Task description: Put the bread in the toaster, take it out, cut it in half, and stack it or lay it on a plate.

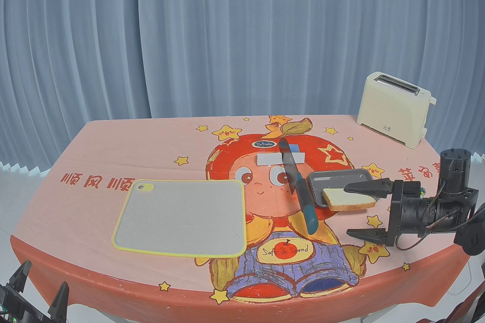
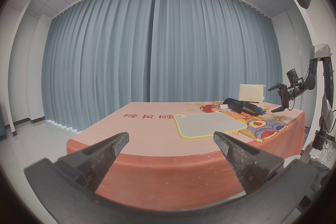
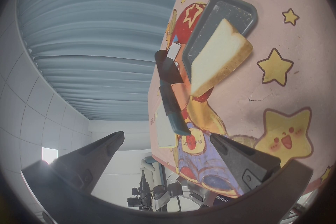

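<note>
Pink tablecloth [image 1: 101,157], bread [image 1: 348,199] flat on tray [image 1: 333,177], long axis left-right, right claw [image 1: 347,210] and left claw [image 2: 170,135] spread

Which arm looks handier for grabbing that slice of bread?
Right. The right hand is open just beside the bread, and the toaster stands on that side. The left hand is low and far away.

The tablecloth [image 1: 126,147] bears red characters [image 1: 96,182]; the toaster [image 1: 394,104] carries small print [image 1: 387,127].
</note>
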